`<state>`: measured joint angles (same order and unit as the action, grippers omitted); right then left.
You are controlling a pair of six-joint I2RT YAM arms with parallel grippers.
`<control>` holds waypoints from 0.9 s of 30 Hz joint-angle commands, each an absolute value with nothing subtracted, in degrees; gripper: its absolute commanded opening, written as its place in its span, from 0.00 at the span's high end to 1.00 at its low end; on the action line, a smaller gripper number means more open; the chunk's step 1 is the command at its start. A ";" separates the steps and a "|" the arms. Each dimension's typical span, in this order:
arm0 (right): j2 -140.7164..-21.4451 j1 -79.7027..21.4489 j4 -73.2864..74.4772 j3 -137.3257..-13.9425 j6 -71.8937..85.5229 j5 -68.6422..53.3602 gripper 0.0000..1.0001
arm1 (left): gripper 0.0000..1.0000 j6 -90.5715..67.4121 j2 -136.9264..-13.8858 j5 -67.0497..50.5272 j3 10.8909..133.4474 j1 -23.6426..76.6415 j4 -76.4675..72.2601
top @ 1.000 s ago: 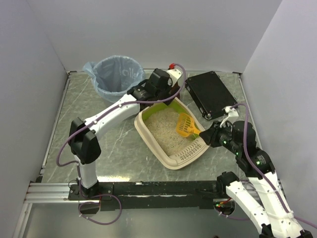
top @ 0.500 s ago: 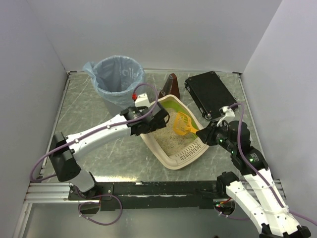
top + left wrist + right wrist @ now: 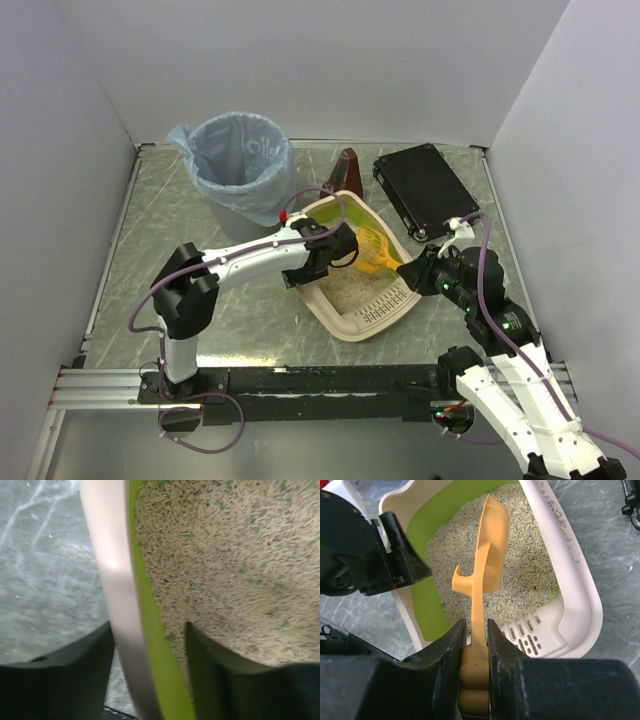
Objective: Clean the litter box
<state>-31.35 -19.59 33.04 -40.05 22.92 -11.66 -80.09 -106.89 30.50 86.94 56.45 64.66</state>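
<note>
The cream litter box (image 3: 345, 325) with a lime-green inner wall sits mid-table, holding sandy litter (image 3: 235, 555). My left gripper (image 3: 318, 262) straddles its left wall (image 3: 112, 555): one finger is outside on the table side, the other stands in the litter, and both are still closing on the wall. In the right wrist view that gripper (image 3: 405, 560) shows at the box's left rim. My right gripper (image 3: 476, 625) is shut on the handle of a yellow scoop (image 3: 492, 545), which hangs over the litter near the slotted ledge (image 3: 535, 630).
A round bin lined with a blue bag (image 3: 240, 160) stands at the back left. A flat black case (image 3: 425, 188) lies at the back right. A small brown object (image 3: 347, 168) stands just behind the box. White walls close in on three sides.
My left arm swung from the box's far end down to its left wall, and its jaws narrowed around that wall. The right gripper and scoop barely moved.
</note>
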 commanded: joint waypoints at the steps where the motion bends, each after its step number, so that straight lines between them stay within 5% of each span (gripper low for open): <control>1: -32.08 -19.42 32.24 -40.42 22.06 -13.00 1.00 | 0.48 -78.32 -107.75 31.46 91.58 56.51 63.19; 7: -33.66 -19.42 35.24 -40.69 22.06 -17.66 1.00 | 0.67 -73.05 -107.49 35.50 91.23 56.17 65.56; 11: -34.37 -19.42 36.21 -41.75 22.59 -16.61 1.00 | 0.91 -62.36 -106.88 37.27 91.68 55.37 64.17; 27: -45.87 -19.42 41.22 -49.39 25.16 -19.48 1.00 | 0.99 -56.42 -107.05 37.09 91.84 54.84 62.57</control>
<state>-43.44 -19.59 39.86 -45.36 25.96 -16.03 -56.21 -108.38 35.66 88.55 53.84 62.74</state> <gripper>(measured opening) 0.275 0.170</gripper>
